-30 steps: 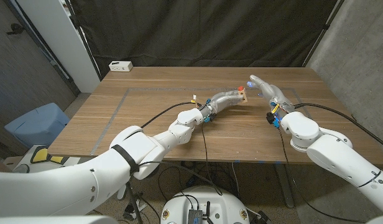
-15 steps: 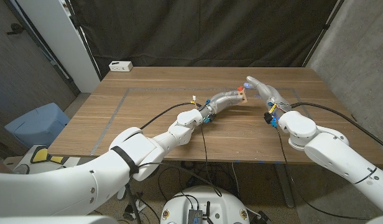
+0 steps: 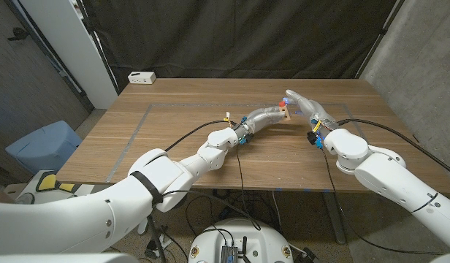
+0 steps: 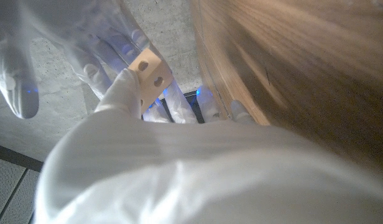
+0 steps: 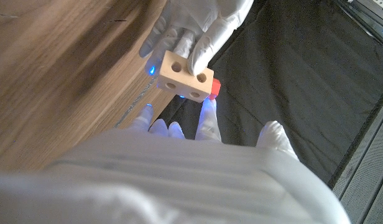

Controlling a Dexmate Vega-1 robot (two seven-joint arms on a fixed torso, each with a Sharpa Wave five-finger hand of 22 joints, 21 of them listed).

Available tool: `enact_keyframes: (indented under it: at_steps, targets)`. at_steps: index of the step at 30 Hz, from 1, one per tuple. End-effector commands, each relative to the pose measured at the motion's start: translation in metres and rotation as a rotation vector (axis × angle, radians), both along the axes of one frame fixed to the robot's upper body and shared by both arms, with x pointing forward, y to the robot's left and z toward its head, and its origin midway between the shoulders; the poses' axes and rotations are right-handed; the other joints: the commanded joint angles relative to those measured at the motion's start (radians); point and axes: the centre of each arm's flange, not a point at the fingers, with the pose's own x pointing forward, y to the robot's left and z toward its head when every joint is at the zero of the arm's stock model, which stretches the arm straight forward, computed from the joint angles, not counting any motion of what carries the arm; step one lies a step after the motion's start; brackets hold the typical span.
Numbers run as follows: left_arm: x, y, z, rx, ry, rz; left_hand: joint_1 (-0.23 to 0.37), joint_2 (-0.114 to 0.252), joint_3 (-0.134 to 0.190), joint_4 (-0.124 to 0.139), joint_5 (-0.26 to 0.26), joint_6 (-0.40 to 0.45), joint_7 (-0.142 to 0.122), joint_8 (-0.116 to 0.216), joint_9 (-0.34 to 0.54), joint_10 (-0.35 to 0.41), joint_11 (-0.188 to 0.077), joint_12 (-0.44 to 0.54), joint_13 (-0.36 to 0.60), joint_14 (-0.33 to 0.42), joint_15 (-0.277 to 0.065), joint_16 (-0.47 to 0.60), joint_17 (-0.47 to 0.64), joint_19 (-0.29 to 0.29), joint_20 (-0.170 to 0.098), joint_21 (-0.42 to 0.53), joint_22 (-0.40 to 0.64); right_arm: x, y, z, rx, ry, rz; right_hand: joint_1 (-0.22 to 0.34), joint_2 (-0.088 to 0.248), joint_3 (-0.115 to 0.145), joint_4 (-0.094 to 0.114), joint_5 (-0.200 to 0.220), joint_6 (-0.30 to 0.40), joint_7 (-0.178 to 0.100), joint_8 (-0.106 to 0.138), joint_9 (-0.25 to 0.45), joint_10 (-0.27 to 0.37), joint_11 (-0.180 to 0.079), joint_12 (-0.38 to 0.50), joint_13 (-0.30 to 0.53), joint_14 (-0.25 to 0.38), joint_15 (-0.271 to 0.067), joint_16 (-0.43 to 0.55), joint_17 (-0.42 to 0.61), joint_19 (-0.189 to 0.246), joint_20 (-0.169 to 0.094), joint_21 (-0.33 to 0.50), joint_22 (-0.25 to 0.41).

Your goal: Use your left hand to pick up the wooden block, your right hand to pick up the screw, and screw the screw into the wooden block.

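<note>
Left robot hand (image 5: 194, 28) grips the wooden block (image 5: 186, 75); right wrist view reveals a red screw (image 5: 215, 89) beside it.

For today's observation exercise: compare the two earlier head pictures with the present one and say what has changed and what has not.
The right hand has moved leftward, closing in on the wooden block until its fingertips are beside the red piece on it. It does not grip that piece yet. The left hand still holds the block up in the same spot, and the white box at the table's far corner is unmoved.
</note>
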Motion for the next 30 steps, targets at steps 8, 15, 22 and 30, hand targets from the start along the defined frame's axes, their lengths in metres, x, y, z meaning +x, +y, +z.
enact_keyframes:
  at_steps: [8,15,22,30]
  targets:
    - [0.0041,-0.0013,-0.0015,0.009,0.031,0.018,-0.006,0.011,0.006,0.007,0.004,0.030,0.016,0.008,0.004,0.004,-0.001,0.005,0.005,0.009,-0.021,0.003,0.001,0.001,0.008,0.007,0.005,0.0015,0.0054,0.0011,-0.019,0.006,0.016,-0.006,0.003,-0.001,-0.003,0.003,0.001,0.000,0.003,0.001,-0.007,0.000,0.000,0.002,-0.023,0.012,0.003,0.002,-0.002,0.008,0.005,0.000]
    - [0.0053,-0.0015,-0.0014,0.011,0.040,0.023,-0.006,0.013,0.008,0.007,0.005,0.032,0.017,0.008,0.004,0.004,0.006,0.004,0.004,0.008,-0.022,0.003,0.002,0.001,0.007,0.007,0.005,0.0025,0.0058,-0.0004,-0.014,0.016,0.016,-0.006,0.004,-0.001,-0.003,0.003,0.002,0.000,0.005,0.001,-0.007,0.000,0.000,0.002,-0.023,0.012,0.003,0.002,-0.001,0.008,0.005,0.000]
    - [0.0064,-0.0018,-0.0014,0.015,0.048,0.027,-0.007,0.012,0.008,0.007,0.005,0.031,0.016,0.008,0.004,0.005,0.002,0.005,0.004,0.010,-0.022,0.003,0.001,0.001,0.008,0.007,0.005,0.0027,0.0058,-0.0021,-0.015,0.022,0.015,-0.006,0.005,-0.001,-0.003,0.003,0.003,0.000,0.005,0.001,-0.007,0.001,0.000,0.002,-0.023,0.011,0.003,0.002,-0.001,0.008,0.005,0.000]
    - [0.0079,-0.0022,-0.0014,0.017,0.060,0.034,-0.007,0.011,0.008,0.006,0.004,0.031,0.015,0.007,0.004,0.008,0.000,0.006,0.004,0.010,-0.021,0.003,0.001,0.002,0.008,0.008,0.005,0.0014,0.0083,-0.0036,-0.018,0.023,0.023,-0.006,0.005,-0.001,-0.003,0.003,0.004,0.000,0.006,0.001,-0.007,0.001,0.001,0.002,-0.022,0.012,0.004,0.002,-0.001,0.008,0.005,0.000]
